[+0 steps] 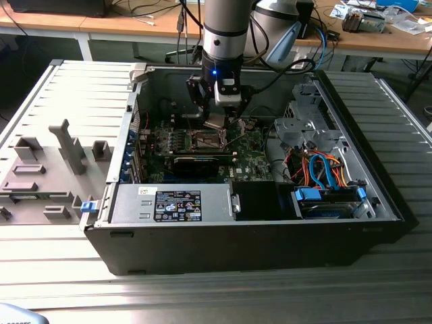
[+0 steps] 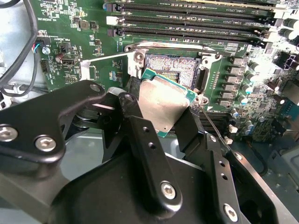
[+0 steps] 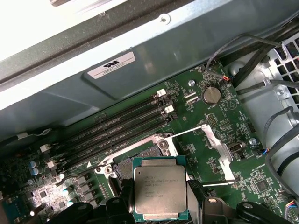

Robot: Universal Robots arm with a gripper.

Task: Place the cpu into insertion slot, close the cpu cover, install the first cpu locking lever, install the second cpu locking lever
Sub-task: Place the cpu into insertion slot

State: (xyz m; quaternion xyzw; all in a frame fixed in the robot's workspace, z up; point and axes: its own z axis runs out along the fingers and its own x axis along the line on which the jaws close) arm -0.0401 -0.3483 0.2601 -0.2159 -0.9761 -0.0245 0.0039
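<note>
Plainly, the fingers (image 2: 140,135) were closed on the cpu (image 2: 163,100), one black finger pressed against each of two opposite edges, so that the chip sat squarely between them. In the first wrist view we saw the cpu (image 3: 160,189) with its dull silver top facing the camera and a thin green rim around it, flanked by the fingers (image 3: 196,190).

In the exterior view the arm (image 1: 223,34) reached down into the open computer case (image 1: 236,243) from twelve o'clock. The cpu (image 1: 214,122) hung over the green motherboard (image 1: 253,162), and the insertion slot (image 1: 204,140) lay close by at about seven o'clock from it.

The insertion slot (image 2: 175,65) was uncovered, with its dark contact field showing inside the silver rim. In the second wrist view the cpu looked tilted and overlapped one edge of the slot. We could not tell whether the two touched.

A thin metal rod (image 2: 212,126) stood up beside one corner of the slot. Long black memory slots (image 3: 117,130) ran along the far side of the insertion slot (image 3: 148,152).

In the exterior view a silver-grey box with a black label (image 1: 175,206) sat at seven o'clock from the cpu, coloured cables (image 1: 324,169) at four o'clock, and a grey fixture tray (image 1: 40,175) at nine o'clock on the ribbed counter (image 1: 202,290).
</note>
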